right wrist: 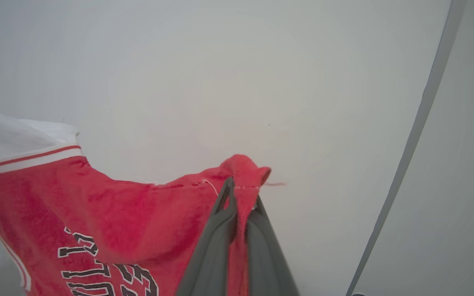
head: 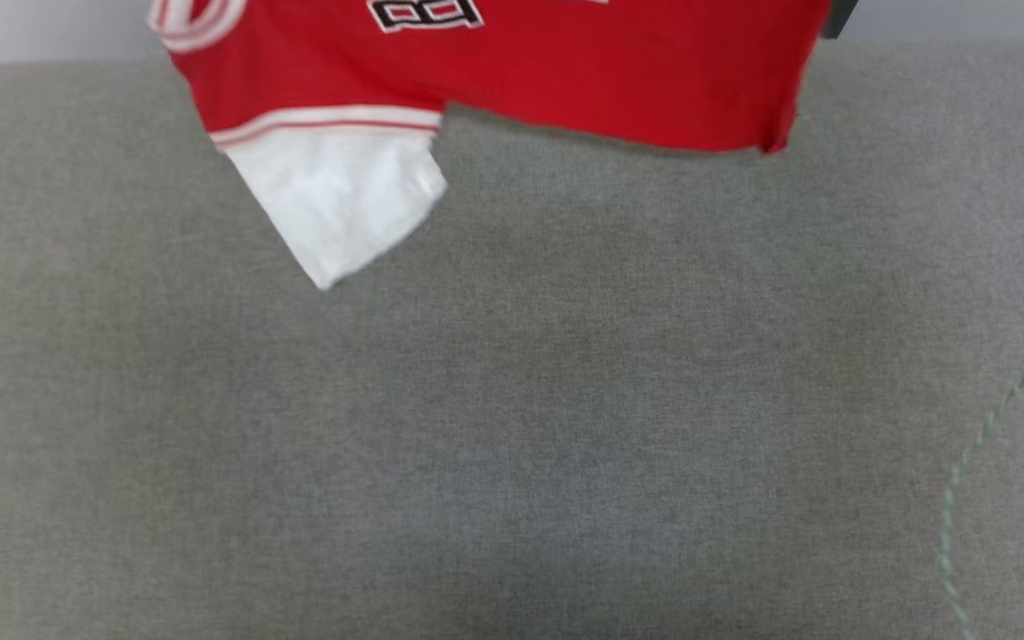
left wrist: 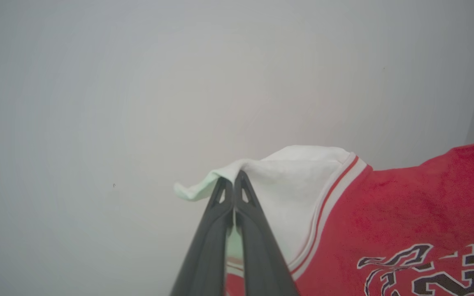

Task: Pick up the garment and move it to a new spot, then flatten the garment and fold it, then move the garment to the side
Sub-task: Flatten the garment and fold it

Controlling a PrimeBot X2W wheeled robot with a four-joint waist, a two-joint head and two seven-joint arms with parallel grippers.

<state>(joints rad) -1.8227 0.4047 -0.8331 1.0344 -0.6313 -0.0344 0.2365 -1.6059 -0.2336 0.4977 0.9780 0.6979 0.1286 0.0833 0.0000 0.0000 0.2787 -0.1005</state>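
Claws on both arms pinch the garment [head: 610, 71] and hold it spread above the far edge of the grey cloth-covered counter [head: 512, 427]. From the head view, the red body crosses the counter's far edge from left of centre to near the right side, with its lower edge casting a soft shadow on the counter below it. One white sleeve [head: 343, 196], joined to the body by red-and-white striped trim, hangs lowest, over the counter's far left part. Whether its tip touches the counter cannot be told. Black-and-white block lettering [head: 428, 13] shows on the red, cut off above the counter's far edge.

In the left wrist view, the left claw [left wrist: 233, 181] is closed tight on the folded edge of the other white sleeve [left wrist: 286, 176], its two dark fingers pressed together with cloth between them. In the right wrist view, the right claw [right wrist: 242, 191] is closed on a bunched red corner of the hem, where white stitching and a loose thread show. A pale wall [left wrist: 138, 82] lies beyond both claws.

A pale green thread [head: 983, 436] curves across the counter's near right part.
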